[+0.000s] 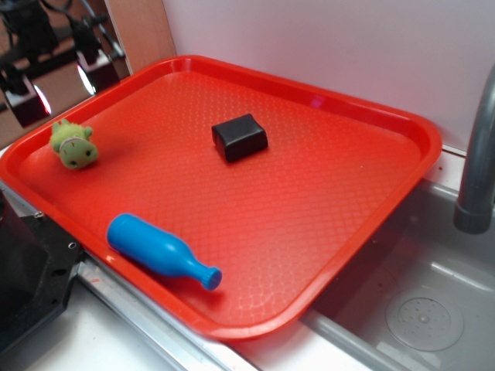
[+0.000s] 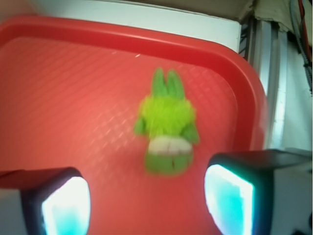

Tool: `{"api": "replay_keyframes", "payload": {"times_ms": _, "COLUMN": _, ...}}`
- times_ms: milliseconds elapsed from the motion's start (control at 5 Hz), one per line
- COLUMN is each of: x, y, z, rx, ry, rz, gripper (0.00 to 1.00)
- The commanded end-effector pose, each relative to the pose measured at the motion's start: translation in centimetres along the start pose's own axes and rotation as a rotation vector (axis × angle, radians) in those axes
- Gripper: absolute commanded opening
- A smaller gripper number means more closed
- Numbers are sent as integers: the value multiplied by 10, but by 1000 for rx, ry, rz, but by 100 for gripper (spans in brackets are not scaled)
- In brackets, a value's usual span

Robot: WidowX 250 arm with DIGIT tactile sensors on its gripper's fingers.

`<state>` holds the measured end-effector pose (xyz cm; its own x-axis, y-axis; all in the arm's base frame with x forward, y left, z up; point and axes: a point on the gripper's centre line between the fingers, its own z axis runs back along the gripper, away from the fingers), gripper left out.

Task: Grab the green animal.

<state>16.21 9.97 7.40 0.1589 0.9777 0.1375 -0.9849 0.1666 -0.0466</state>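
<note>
In the outside view, the green animal [image 1: 74,144] lies on the red tray [image 1: 325,232], way over by the tray's left edge and a bit toward the far side. It is well apart from the black block [image 1: 240,137] in the far middle and from the blue bottle toy [image 1: 158,251] near the front edge. A grey faucet pipe [image 1: 479,154] stands at the right, over the sink. The toy looks fuzzy and small, so it is probably very light and squishy, and it should not break or slip much. The claw itself is easy to make out in this view; its two fingers show at the top left. In the wrist view, the gripper [image 2: 146,200] is wide open and holds nothing. Its two fingers [image 2: 229,200] sit low in the picture, one on each side, and the green animal [image 2: 166,129] lies between and a little past them, not touching either. The toy is a bit blurry here. Its long way runs near to far. Two pointy bits, ears or feet, stick out on the far end, and a darker green bump with a pale band sits on the near end. The fat fuzzy middle looks like the best place to pinch, squeezing from left and right across its short way.
</note>
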Motion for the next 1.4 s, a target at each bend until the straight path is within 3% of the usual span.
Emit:
{"api": "replay_keyframes", "payload": {"times_ms": 0, "x": 14, "y": 15, "z": -21, "rx": 39, "ry": -67, "rz": 48, "gripper": 100}}
{"api": "replay_keyframes", "payload": {"times_ms": 400, "x": 15, "y": 20, "z": -44, "rx": 100, "ry": -118, "rz": 52, "gripper": 100}}
{"api": "replay_keyframes", "payload": {"times_ms": 600, "x": 14, "y": 23, "z": -47, "rx": 106, "ry": -116, "rz": 63, "gripper": 93}}
{"api": "replay_keyframes", "payload": {"times_ms": 800, "x": 15, "y": 26, "z": -47, "rx": 88, "ry": -106, "rz": 83, "gripper": 0}}
{"api": "replay_keyframes", "payload": {"times_ms": 1200, "x": 12, "y": 22, "z": -31, "rx": 58, "ry": -61, "rz": 28, "gripper": 0}}
